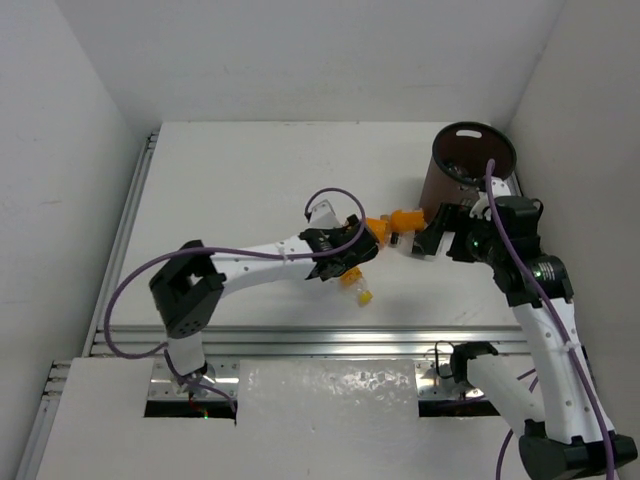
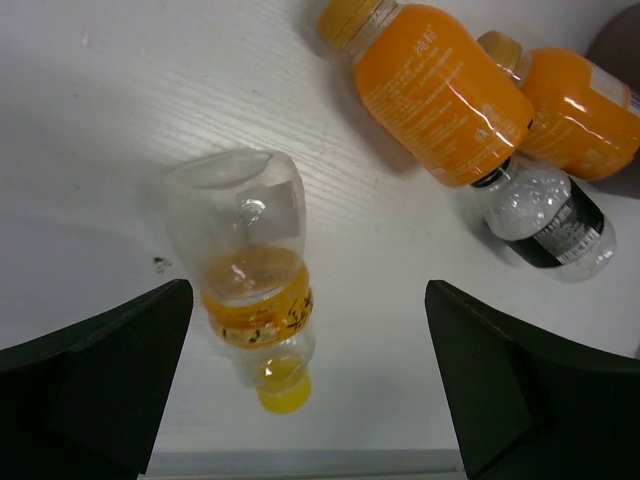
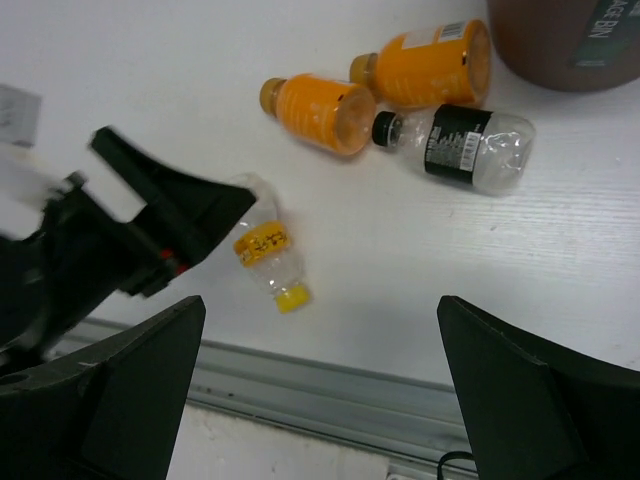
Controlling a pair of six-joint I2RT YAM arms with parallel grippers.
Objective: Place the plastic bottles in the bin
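The bin (image 1: 441, 182) is standing upright toward 2 o'clock. An orange bottle (image 3: 318, 112), a second orange bottle (image 3: 425, 65) and a black-labelled clear bottle (image 3: 465, 148) are lying clustered at its 8 o'clock. A yellow-capped clear bottle (image 3: 265, 250) is lying apart, cap pointing to 5 o'clock.

White table (image 1: 250, 180), plain white walls (image 1: 60, 120)

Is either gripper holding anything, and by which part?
Nothing is held. The left gripper hangs open over the yellow-capped bottle; the right gripper is open and empty.

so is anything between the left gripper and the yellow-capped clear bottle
Nothing visible. In the left wrist view the yellow-capped bottle lies uncovered between the left gripper's open fingers; two orange bottles and a black-labelled one lie farther off.
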